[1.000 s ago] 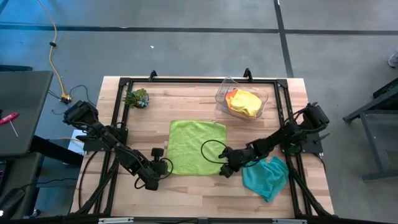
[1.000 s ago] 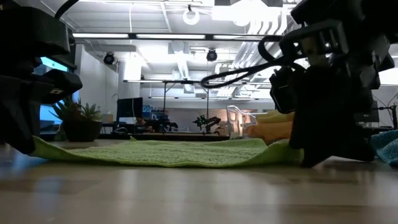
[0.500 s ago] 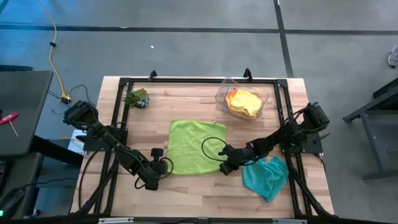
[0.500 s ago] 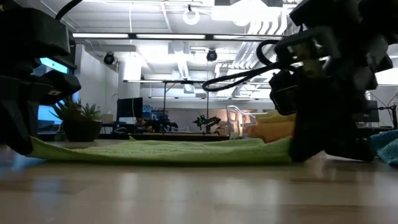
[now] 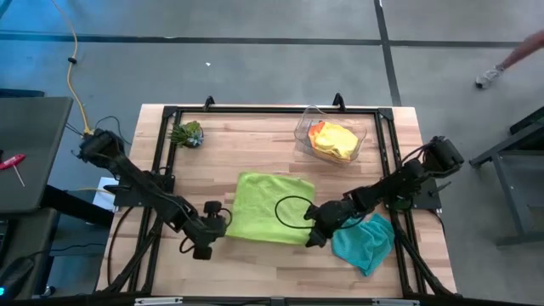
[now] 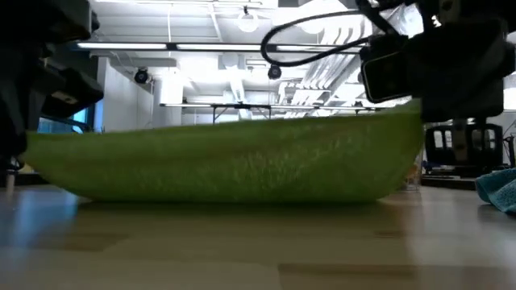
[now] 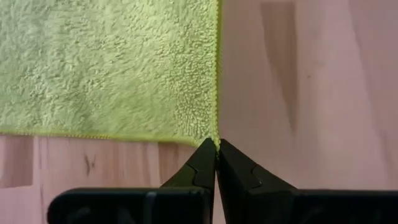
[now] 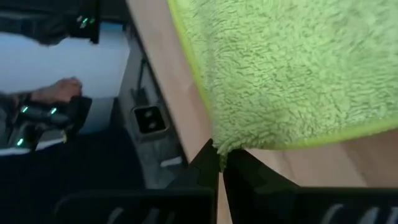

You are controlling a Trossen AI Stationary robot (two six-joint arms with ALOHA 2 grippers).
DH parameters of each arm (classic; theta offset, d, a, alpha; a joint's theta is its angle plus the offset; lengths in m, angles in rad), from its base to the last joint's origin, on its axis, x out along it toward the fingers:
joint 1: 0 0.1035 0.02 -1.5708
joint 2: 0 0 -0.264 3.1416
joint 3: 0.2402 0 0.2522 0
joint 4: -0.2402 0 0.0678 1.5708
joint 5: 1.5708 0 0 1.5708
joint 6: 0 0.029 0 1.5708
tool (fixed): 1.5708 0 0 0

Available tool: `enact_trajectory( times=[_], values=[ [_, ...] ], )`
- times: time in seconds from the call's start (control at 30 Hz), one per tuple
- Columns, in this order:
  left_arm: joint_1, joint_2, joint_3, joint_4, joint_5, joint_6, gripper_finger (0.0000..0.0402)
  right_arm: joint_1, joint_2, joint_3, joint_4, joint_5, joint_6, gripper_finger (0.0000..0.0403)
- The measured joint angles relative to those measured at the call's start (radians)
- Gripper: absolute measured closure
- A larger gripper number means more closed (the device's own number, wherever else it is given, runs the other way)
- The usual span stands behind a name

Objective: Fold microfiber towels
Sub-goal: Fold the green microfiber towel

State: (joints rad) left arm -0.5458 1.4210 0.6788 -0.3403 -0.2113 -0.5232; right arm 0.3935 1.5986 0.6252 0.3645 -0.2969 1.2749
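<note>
The lime green towel lies mid-table; its near edge is raised and its far part rests on the wood. My left gripper is shut at its near left corner and my right gripper is shut at its near right corner. A crumpled teal towel lies on the table to the right of my right gripper. The yellow towel and orange towel sit in a clear bin at the far right. My left gripper pinches the lime towel's near left corner between its two fingertips, slanting down from the left. That corner is off the table. My right gripper pinches the near right corner between its fingertips, slanting down from the right. The edge between both corners hangs raised.
A small spiky plant stands at the far left of the table. A black frame runs round the tabletop. A person's hand shows beyond the table's edge, and a foot on the floor at the far right.
Both grippers have risen with the lime towel's near corners. The towel's near edge has lifted off the table and now stands up as a wall in the low view, while its far part has stayed on the wood.
</note>
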Motion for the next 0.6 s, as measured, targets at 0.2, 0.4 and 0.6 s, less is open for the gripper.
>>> enact_trajectory(
  times=[0.2, 0.4, 0.6],
  values=[
    [0.037, -0.063, 0.000, -0.005, 0.079, 0.003, 0.0401, -0.014, -0.009, 0.000, 0.009, -0.075, 0.013, 0.0402],
    [0.107, -0.118, 0.000, -0.010, 0.157, 0.003, 0.0401, -0.061, -0.018, 0.000, 0.028, -0.147, 0.014, 0.0403],
    [0.201, -0.165, -0.001, -0.010, 0.186, 0.003, 0.0401, -0.120, -0.061, 0.001, 0.030, -0.167, -0.023, 0.0403]
  ],
)
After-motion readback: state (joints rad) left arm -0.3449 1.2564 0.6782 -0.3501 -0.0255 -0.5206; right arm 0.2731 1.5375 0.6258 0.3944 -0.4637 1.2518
